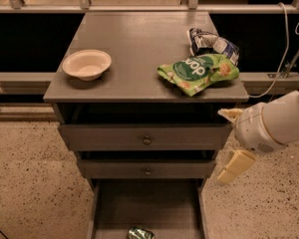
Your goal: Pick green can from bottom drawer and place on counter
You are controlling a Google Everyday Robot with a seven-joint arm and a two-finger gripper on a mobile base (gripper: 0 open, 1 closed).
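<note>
The green can [140, 233] lies on the floor of the bottom drawer [154, 205], which is pulled out, at the lower edge of the camera view. My gripper [233, 141] hangs at the cabinet's right side, level with the two upper drawers, well above and to the right of the can. Its pale fingers [236, 166] are spread wide apart and hold nothing. The counter [139, 44] is the cabinet's flat grey top.
On the counter sit a pale bowl [86, 63] at the left, a green snack bag [198, 72] at the right and a crumpled blue-white bag [212, 42] behind it. Two shallower knobbed drawers [147, 140] are slightly pulled out. Speckled floor surrounds the cabinet.
</note>
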